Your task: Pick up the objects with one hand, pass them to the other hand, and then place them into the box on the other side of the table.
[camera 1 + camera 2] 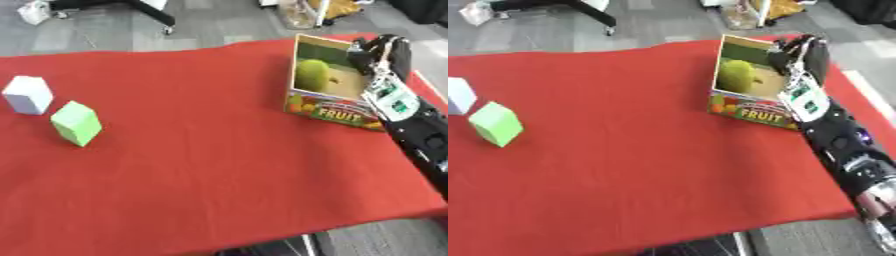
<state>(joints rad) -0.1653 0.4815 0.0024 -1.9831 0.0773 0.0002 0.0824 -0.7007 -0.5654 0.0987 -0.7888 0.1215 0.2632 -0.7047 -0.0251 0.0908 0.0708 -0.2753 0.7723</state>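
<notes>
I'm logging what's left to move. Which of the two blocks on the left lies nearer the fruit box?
The light green block: it sits right of the white block, closer to the printed cardboard fruit box.

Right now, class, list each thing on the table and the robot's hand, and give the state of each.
Box: open, upright, green fruit inside.
Green fruit: resting in the box.
Green block: on the cloth, untouched.
White block: on the cloth, beside the green block.
Right hand: over the box, fingers curled, holding nothing visible.

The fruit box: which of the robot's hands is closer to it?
Right. The right hand is over the fruit box, at its open top. The left hand shows in neither view, so its place cannot be told.
</notes>
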